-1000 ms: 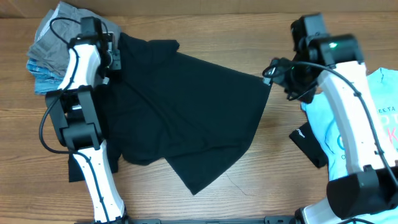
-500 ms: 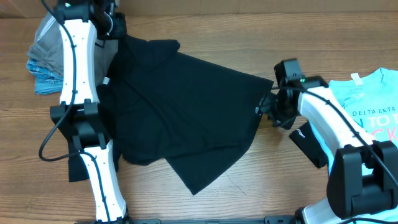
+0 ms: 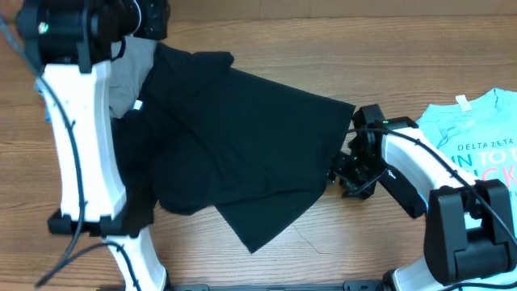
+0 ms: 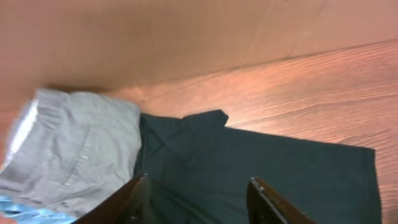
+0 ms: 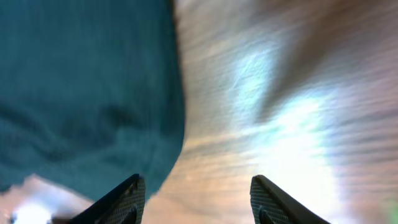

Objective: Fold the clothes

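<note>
The black T-shirt (image 3: pixel 242 145) lies spread across the middle of the table, with a corner folded over at the front. My left gripper (image 3: pixel 149 16) is raised high over the shirt's far left corner. In the left wrist view it (image 4: pixel 199 190) is open with nothing between the fingers, and the black shirt (image 4: pixel 261 168) lies well below. My right gripper (image 3: pixel 343 174) sits low at the shirt's right edge. In the right wrist view it (image 5: pixel 199 190) is open over bare wood, and the shirt's hem (image 5: pixel 81 93) reaches its left finger (image 5: pixel 127 199).
A grey garment (image 4: pixel 74 149) on a blue piece (image 4: pixel 25 210) lies at the far left beside the shirt's collar; the overhead view shows the grey one (image 3: pixel 129 73) too. A light-blue printed tee (image 3: pixel 477 137) lies at the right edge. My left arm (image 3: pixel 77 145) hides the table's left side.
My left gripper has opened and risen off the shirt's far left corner toward the camera. My right gripper has come down and nearer along the shirt's right edge. The shirt has stayed put.
</note>
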Robot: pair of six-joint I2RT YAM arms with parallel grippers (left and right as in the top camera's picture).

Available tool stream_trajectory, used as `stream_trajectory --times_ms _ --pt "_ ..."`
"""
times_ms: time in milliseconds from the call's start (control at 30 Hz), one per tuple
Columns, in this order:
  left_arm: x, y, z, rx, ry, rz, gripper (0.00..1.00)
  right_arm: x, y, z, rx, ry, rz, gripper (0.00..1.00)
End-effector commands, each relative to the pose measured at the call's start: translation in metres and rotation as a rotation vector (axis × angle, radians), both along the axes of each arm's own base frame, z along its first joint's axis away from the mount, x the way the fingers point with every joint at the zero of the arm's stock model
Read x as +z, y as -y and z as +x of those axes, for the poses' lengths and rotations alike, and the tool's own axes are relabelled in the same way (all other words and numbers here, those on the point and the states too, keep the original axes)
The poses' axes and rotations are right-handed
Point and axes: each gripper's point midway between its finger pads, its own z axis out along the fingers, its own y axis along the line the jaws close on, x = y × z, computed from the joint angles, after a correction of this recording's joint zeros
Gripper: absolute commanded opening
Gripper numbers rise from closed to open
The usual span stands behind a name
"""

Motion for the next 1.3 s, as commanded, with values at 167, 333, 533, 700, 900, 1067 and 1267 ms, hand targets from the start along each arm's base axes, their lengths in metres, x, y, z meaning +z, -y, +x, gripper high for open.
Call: stream_trajectory --times_ms 167,333,533,700,900,1067,1267 --pt "0.010 -0.013 -0.029 0.052 -0.017 0.052 0.56 -0.007 -0.053 -0.036 0.163 -0.014 0.025 0.63" --pt "0.006 -0.013 -0.033 0.058 -0.041 0.046 0.56 -0.017 -0.062 -0.042 0.183 0.020 -0.066 0.64" --pt "0.005 -0.012 -0.033 0.054 -0.045 0.042 0.56 -0.030 -0.069 -0.040 0.157 0.057 -0.049 0.57" --pt "0.003 -0.012 -0.035 0.055 -0.057 0.040 0.57 -0.036 -0.063 -0.049 0.163 0.036 -0.067 0.42" --pt "0.002 -0.012 -0.036 0.057 -0.063 0.038 0.57 -0.045 -0.037 -0.051 0.145 0.037 -0.198 0.09" --pt "0.002 -0.012 -0.036 0.057 -0.063 0.038 0.57 -0.038 0.005 -0.033 0.070 0.043 -0.355 0.04" --pt "0.001 -0.012 -0.037 0.057 -0.067 0.038 0.59 -0.012 0.014 -0.005 0.149 0.066 -0.209 0.09"
